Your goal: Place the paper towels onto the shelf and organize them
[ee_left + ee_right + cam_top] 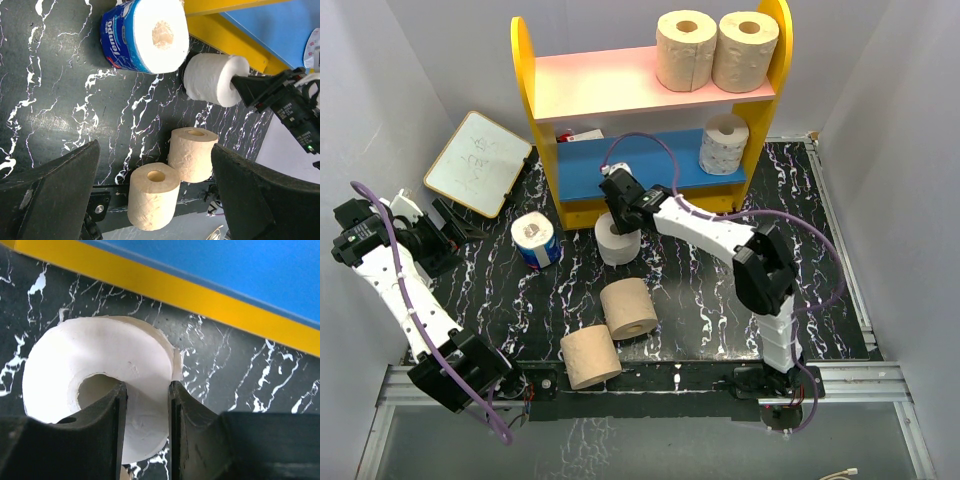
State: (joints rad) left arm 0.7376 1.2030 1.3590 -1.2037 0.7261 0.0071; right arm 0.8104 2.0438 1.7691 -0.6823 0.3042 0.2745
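White roll (615, 248) sits just before the shelf (524, 60); whiteboard (478, 162) (left) lies apart.

Black marbled table (720, 320) with shelf (600, 85), two tan rolls (629, 308), white roll (617, 245), blue-wrapped roll (536, 240).

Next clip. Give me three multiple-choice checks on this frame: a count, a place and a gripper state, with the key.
1. How many tan rolls stand on the pink upper board?
A) two B) one C) four

2. Where is the blue-wrapped roll?
A) on the pink upper board B) on the blue board C) on the table

3. What is the right gripper doing?
A) hanging open over the whiteboard B) pinching the wall of the white roll C) carrying a tan roll

Key:
1 A, two stand side by side at the board's right end.
2 C, it stands on the black top near the shelf.
3 B, one finger is in the core and the other is outside it.
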